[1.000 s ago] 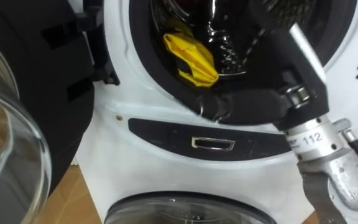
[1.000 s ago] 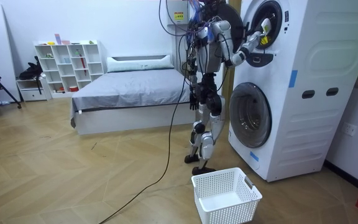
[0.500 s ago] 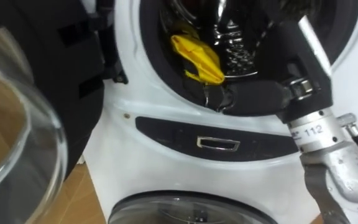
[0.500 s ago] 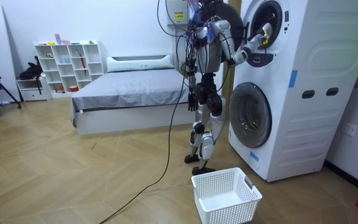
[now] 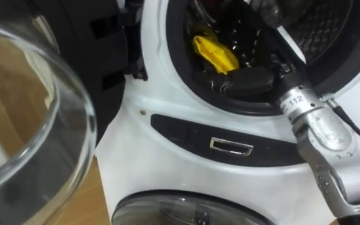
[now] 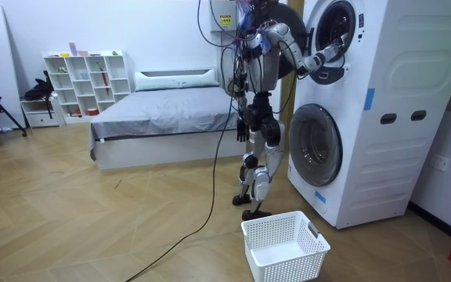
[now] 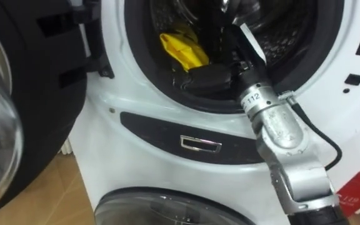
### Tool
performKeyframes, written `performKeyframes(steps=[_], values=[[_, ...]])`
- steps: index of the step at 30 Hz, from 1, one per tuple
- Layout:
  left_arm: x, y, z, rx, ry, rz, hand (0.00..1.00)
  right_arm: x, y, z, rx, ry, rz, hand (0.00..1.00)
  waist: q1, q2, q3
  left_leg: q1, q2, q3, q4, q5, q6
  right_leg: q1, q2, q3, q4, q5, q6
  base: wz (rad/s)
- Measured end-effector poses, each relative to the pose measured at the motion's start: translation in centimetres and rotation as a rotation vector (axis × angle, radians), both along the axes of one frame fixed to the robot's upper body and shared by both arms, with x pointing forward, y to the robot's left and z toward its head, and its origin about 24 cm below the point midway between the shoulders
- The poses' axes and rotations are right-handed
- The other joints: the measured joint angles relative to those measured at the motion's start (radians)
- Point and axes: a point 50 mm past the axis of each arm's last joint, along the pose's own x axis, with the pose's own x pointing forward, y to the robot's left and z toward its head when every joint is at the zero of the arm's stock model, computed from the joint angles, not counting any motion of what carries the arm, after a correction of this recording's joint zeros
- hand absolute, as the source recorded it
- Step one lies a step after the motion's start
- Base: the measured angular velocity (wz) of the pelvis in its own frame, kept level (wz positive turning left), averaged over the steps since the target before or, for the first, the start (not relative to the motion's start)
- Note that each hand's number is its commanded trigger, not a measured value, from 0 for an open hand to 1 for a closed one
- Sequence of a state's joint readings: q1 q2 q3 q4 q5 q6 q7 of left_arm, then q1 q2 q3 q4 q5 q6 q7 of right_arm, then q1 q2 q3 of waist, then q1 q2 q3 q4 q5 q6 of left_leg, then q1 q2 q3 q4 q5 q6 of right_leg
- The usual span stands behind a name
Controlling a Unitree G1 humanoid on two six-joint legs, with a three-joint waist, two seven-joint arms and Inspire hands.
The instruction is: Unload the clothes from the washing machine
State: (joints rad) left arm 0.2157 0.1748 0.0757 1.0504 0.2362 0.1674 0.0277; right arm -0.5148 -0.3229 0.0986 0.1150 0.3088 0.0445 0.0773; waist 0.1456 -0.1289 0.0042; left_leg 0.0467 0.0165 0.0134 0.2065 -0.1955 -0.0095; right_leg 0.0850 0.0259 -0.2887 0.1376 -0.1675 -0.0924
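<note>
A yellow cloth (image 5: 214,55) (image 7: 183,50) lies at the bottom front of the upper washing machine's drum (image 5: 317,31), just behind the dark door seal. My right hand (image 5: 247,80) (image 7: 208,76) reaches in over the seal, its dark fingers pointing left and ending right below the cloth. Whether the fingers hold the cloth cannot be told. In the room view I stand in front of the stacked machines (image 6: 366,110) with my right arm (image 6: 319,59) raised into the upper drum.
The upper machine's open door, with its glass bowl (image 5: 36,125), hangs close at my left. The lower machine's door (image 5: 186,212) is shut. A white basket (image 6: 284,247) stands on the floor by my feet. A bed (image 6: 171,117) and a shelf (image 6: 84,82) are behind me.
My right hand has moved from the drum's front rim further in and down, closer to the yellow cloth. The eye view has shifted, with the glass door now nearer.
</note>
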Motion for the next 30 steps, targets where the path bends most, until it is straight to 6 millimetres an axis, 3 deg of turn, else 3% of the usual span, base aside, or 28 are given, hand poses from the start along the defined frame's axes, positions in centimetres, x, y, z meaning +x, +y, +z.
performKeyframes(steps=[5,15,26,30], values=[[-1.1,0.3,0.2,0.013,0.018,-0.007,0.0,0.8,-1.0,-0.3,0.007,0.067,-0.022,0.0,-0.001,-0.014,0.0,-0.002,-0.007,-0.026,0.01,0.003,-0.001,0.001,-0.006,-0.016,0.016,-0.012,0.004,0.12],[-2.1,0.2,0.2,0.013,0.041,-0.005,0.0,1.9,-2.2,1.3,0.042,0.045,-0.122,0.0,-0.005,-0.015,-0.001,-0.01,-0.014,-0.053,0.016,0.004,0.0,0.015,-0.009,-0.043,0.014,-0.012,0.003,0.12],[-0.8,0.7,0.4,0.038,-0.01,0.031,0.0,1.8,-2.9,2.2,-0.054,-0.005,-0.163,0.0,-0.006,0.019,-0.0034,-0.01,-0.015,-0.053,0.014,0.003,0.0,0.017,-0.019,-0.064,0.013,-0.015,0.009,0.02],[-0.6,1.0,0.5,0.054,-0.018,0.044,0.0,1.9,-3.5,1.9,-0.073,0.017,-0.17,0.0,-0.01,0.017,-0.007,-0.011,-0.019,-0.052,0.014,0.002,0.004,0.017,-0.025,-0.068,0.015,-0.02,0.017,0.1]])
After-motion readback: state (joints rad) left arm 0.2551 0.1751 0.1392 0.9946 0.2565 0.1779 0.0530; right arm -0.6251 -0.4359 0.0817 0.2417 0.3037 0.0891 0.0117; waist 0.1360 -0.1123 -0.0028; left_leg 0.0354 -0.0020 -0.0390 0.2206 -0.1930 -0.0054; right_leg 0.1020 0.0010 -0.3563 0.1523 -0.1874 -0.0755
